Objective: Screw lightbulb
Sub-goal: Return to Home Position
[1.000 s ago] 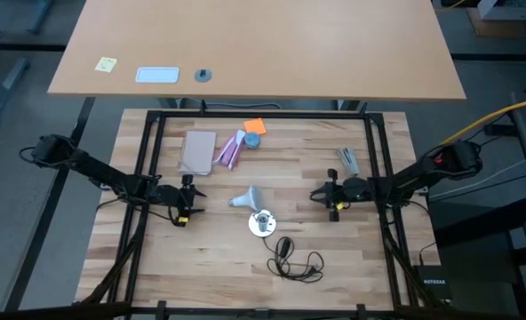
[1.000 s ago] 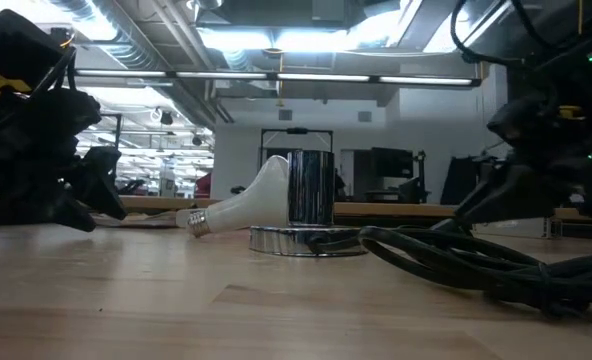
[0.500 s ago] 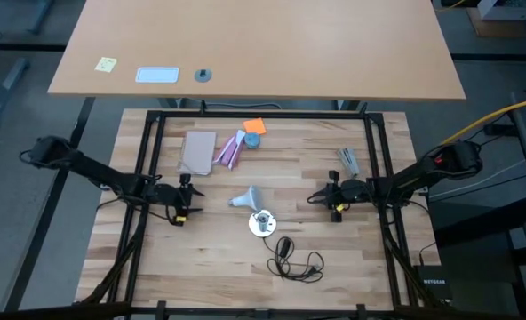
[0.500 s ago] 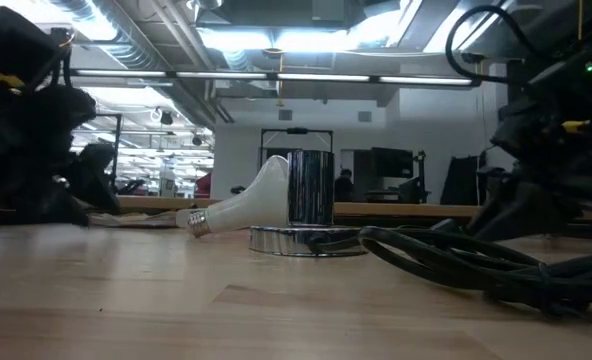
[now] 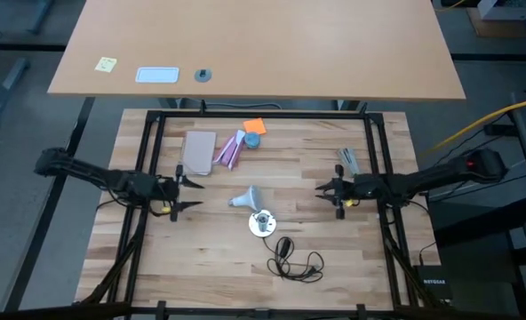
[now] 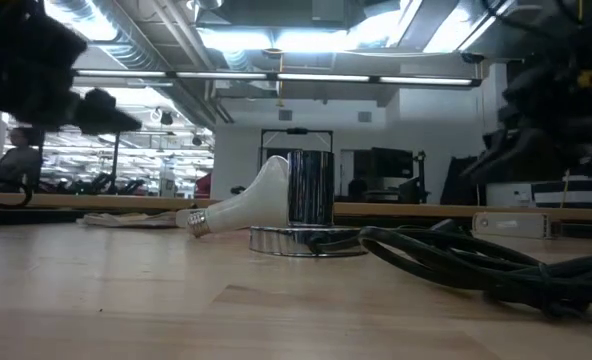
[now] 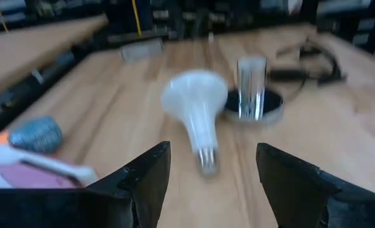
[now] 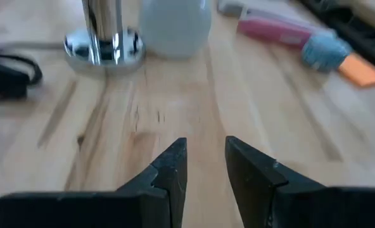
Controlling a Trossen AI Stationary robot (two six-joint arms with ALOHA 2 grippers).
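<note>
Gaping wide, the left gripper (image 5: 194, 194) holds nothing between its jaws and hovers low over the wooden table (image 5: 201, 258), at 9 o'clock from the lightbulb (image 5: 245, 197). The right gripper (image 5: 322, 190), at the bulb's 3 o'clock and farther off, shows only a narrow gap between its jaws, which are likewise empty. The lightbulb lies on its side on the bare wood, threaded neck toward the left gripper. It lies just beside the chrome socket (image 5: 262, 223), at that socket's 11 o'clock. A dark cord (image 5: 295, 260) coils away from the socket toward 5 o'clock. At the bulb's 12 o'clock lies a pink-and-white packet (image 5: 229, 150).
</note>
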